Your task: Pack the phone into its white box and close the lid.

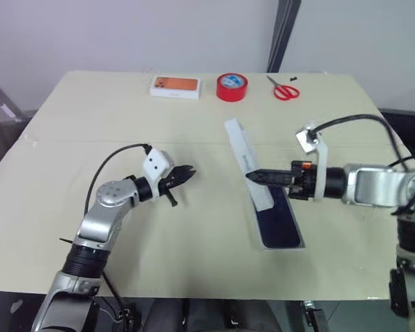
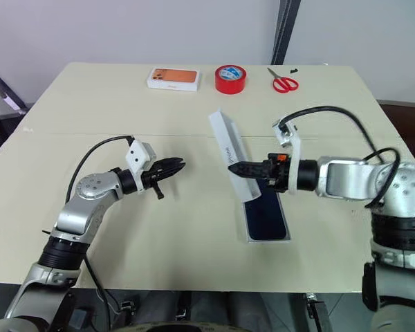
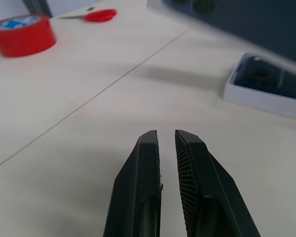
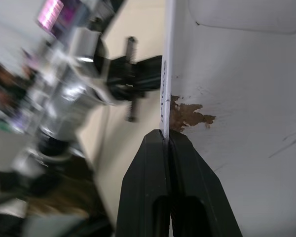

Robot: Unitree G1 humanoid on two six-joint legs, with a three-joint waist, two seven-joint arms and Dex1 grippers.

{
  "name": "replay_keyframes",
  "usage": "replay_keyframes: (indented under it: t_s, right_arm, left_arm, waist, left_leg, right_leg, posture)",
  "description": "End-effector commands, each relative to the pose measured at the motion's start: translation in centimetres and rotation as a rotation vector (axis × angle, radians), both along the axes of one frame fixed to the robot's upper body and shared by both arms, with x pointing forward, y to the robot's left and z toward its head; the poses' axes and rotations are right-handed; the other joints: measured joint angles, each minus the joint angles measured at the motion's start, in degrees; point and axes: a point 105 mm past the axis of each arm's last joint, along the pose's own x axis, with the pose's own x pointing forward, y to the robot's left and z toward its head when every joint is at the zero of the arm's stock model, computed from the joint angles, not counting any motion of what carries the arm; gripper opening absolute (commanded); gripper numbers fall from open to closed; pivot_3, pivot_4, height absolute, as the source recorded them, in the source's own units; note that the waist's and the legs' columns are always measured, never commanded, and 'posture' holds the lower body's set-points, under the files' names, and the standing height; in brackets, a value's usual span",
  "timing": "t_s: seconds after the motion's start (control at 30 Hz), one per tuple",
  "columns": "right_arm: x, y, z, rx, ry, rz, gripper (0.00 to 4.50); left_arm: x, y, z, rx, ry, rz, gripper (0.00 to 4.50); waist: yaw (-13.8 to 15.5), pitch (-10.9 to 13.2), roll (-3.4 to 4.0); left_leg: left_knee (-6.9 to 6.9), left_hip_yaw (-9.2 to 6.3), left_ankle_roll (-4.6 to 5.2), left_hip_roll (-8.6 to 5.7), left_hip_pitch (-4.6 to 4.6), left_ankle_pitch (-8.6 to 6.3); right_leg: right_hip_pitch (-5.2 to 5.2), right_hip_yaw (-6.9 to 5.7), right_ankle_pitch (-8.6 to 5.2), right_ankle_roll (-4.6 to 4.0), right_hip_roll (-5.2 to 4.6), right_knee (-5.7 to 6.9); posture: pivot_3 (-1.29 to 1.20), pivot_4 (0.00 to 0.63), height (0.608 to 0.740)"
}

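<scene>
Phone (image 1: 279, 225) seated in white box (image 1: 263, 243); lid (image 1: 248, 162) tilted, pinched edgewise by right end effector (image 1: 252, 176). Left end effector (image 1: 189, 173) nearly closed, empty. Lid removal under way.

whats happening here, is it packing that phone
No, it looks like unpacking. The phone still lies in the white box on the table. The right gripper is shut on one edge of the lid, holding it tilted over the far end of the box, so the box is open. The left gripper hangs nearly shut and empty off to the side. Red tape, scissors and another box sit at the far edge.
</scene>
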Motion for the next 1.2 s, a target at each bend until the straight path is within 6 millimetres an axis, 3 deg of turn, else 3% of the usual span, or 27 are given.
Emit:
replay_keyframes:
  t_s: [0.03, 0.2, 0.33, 0.43, 0.6, 0.77, 0.97, 1.07, 1.2]
  right_arm:
    - [-0.7, 2.6, -0.2, 0.118, 0.012, -0.085, 0.05]
    - [-2.5, 5.3, -1.3, 0.201, 0.119, -0.259, 0.05]
    - [-3.2, 4.1, -3.4, 0.100, 0.163, -0.296, 0.05]
    - [-3.3, 1.4, -4.6, -0.087, 0.114, -0.190, 0.92]
    - [-2.7, -2.3, -2.6, -0.351, 0.011, -0.072, 3.41]
    - [-1.1, -5.2, 0.1, -0.580, -0.155, -0.096, 3.41]
    - [1.0, -8.1, 0.0, -0.801, -0.337, -0.133, 3.41]
    - [1.3, -9.3, -0.9, -0.942, -0.431, -0.084, 2.60]
    - [0.9, -9.0, -1.4, -1.024, -0.581, 0.043, 0.49]
  left_arm:
    - [-0.5, -1.4, 0.9, 0.010, -0.053, -0.062, 0.60]
    - [-1.1, -3.1, 0.4, 0.010, -0.040, -0.107, 0.60]
    - [-1.6, -4.5, 0.0, 0.024, -0.030, -0.155, 0.60]
    - [-2.0, -5.6, -0.4, 0.044, -0.026, -0.192, 0.60]
    - [-2.9, -7.3, -0.2, 0.032, -0.014, -0.272, 0.60]
    - [-4.1, -9.6, -0.1, 0.029, -0.003, -0.362, 0.60]
    - [-4.6, -12.0, 0.2, 0.012, 0.000, -0.412, 0.60]
    - [-3.9, -12.1, 1.4, -0.046, 0.003, -0.372, 0.60]
    - [-2.8, -10.7, 3.6, -0.150, 0.056, -0.289, 0.60]
  waist:
    - [-0.2, 0.0, 0.01]
    - [-0.1, 0.0, 0.04]
    - [0.2, 0.0, 0.04]
    - [0.2, 0.0, 0.07]
    - [0.1, 0.0, 0.20]
    - [0.3, 0.0, 0.28]
    - [0.7, 0.0, 0.27]
    - [0.7, 0.0, 0.30]
    - [0.2, 0.0, 0.30]
  left_leg:
    - [0.00, -0.02, 0.00, 0.03, 0.05, 0.00]
    - [0.01, -0.03, 0.00, 0.06, 0.02, 0.00]
    - [0.05, -0.04, 0.00, 0.05, 0.02, 0.00]
    - [0.13, -0.01, 0.05, 0.02, 0.03, -0.03]
    - [0.46, -0.13, 0.50, 0.13, 0.20, -0.29]
    - [0.55, -0.13, 0.59, 0.15, 0.13, -0.35]
    - [0.57, -0.12, 0.61, 0.12, 0.07, -0.36]
    - [0.57, -0.11, 0.61, 0.12, 0.07, -0.37]
    - [0.57, -0.11, 0.62, 0.12, 0.09, -0.37]
  right_leg:
    - [0.03, 0.00, 0.00, 0.00, 0.04, 0.04]
    - [-0.06, 0.02, 0.00, 0.01, 0.08, 0.13]
    - [-0.01, 0.01, 0.00, 0.01, 0.04, 0.05]
    - [0.07, 0.02, -0.01, 0.01, 0.03, 0.03]
    - [0.46, -0.11, -0.03, 0.00, 0.15, -0.10]
    - [0.43, -0.10, -0.03, 0.00, 0.17, -0.11]
    - [0.43, -0.10, -0.03, 0.01, 0.10, -0.21]
    - [0.43, -0.10, -0.03, 0.02, 0.10, -0.21]
    - [0.40, -0.09, -0.04, 0.03, 0.12, -0.18]
  posture:
    - [0.00, 0.150, 0.733]
    - [0.00, 0.150, 0.733]
    - [0.00, 0.150, 0.733]
    - [0.00, 0.150, 0.733]
    - [0.00, 0.150, 0.733]
    - [0.00, 0.150, 0.733]
    - [0.00, 0.150, 0.733]
    - [0.00, 0.150, 0.733]
    - [0.00, 0.150, 0.733]
